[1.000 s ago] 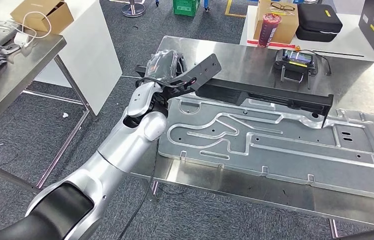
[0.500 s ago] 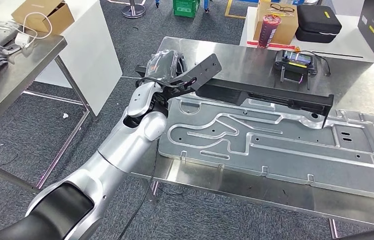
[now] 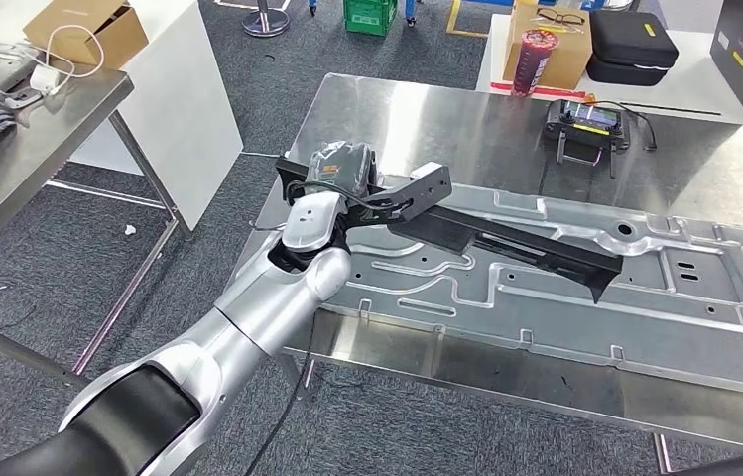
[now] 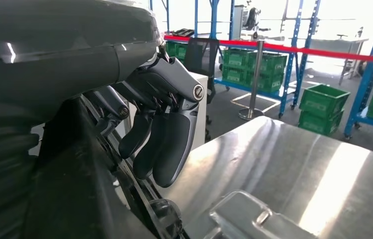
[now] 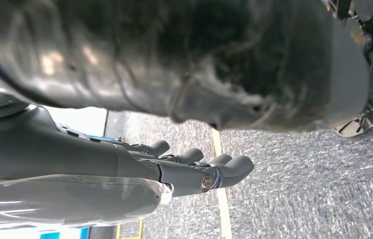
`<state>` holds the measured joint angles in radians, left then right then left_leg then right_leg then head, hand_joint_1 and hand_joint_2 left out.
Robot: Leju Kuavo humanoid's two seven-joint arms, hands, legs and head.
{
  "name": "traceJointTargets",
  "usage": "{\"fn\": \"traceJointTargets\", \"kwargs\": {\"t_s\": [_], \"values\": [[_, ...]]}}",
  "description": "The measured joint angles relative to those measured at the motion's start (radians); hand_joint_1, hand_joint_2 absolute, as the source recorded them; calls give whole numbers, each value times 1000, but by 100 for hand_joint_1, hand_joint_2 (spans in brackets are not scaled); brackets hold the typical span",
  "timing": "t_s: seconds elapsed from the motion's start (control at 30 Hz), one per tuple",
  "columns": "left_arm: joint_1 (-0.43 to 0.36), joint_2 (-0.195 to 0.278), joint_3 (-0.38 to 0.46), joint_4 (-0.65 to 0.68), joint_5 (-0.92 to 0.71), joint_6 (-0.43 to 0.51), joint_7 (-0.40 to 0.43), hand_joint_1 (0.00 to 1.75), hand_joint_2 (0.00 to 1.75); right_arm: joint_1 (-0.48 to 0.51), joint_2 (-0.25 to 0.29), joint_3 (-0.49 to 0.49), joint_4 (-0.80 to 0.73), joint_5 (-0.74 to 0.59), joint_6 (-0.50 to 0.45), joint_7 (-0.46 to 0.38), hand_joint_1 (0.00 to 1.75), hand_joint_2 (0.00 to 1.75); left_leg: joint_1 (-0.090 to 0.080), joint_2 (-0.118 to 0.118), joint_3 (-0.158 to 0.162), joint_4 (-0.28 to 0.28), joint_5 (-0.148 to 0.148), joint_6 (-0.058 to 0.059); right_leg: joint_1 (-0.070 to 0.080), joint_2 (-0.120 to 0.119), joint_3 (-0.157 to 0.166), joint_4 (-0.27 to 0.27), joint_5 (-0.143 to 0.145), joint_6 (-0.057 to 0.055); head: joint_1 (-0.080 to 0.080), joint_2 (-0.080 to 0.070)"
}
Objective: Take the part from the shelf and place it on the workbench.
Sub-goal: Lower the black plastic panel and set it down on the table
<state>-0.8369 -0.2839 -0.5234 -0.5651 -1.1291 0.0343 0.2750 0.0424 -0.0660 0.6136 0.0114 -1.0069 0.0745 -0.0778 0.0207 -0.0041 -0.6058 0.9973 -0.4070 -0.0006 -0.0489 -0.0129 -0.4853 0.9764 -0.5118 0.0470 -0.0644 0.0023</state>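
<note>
The part, a long black bar with a bracket at its near end, lies slanted across the pressed metal panel on the workbench. From the head view I see its far end down on the panel, while its near end is held in my left hand at the table's left edge. The hand sits over that end with the wrist bent; I note that the bracket end looks a little raised off the panel. At the back of the bench stand a handheld controller, a cardboard box with a red cup in front of it, and a black case. A second steel table stands to the left.

In the left wrist view, I see the left hand's dark fingers curled down against the black part, with the bench's shiny top just beyond and green crates on the floor farther off.

In the right wrist view, my right hand hangs over grey carpet, fingers straight, side by side and holding nothing.
</note>
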Motion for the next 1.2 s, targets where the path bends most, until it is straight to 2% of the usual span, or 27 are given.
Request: {"fn": "traceJointTargets", "kwargs": {"t_s": [0.73, 1.2], "values": [[-3, 0, 0, 39, -1, 4, -4, 175, 175, -1, -3, 20, 0, -9, 16, -8, 0, 0, 0, 0, 0, 0, 0, 0, 0, 0, 0, 0, 0, 0, 0, 0], [-2, 0, 0, 82, -31, 3, 10, 175, 175, -2, -11, 66, 0, -43, 25, -4, 0, 0, 0, 0, 0, 0, 0, 0, 0, 0, 1, 0, 0, 0, 0, 0]]}}
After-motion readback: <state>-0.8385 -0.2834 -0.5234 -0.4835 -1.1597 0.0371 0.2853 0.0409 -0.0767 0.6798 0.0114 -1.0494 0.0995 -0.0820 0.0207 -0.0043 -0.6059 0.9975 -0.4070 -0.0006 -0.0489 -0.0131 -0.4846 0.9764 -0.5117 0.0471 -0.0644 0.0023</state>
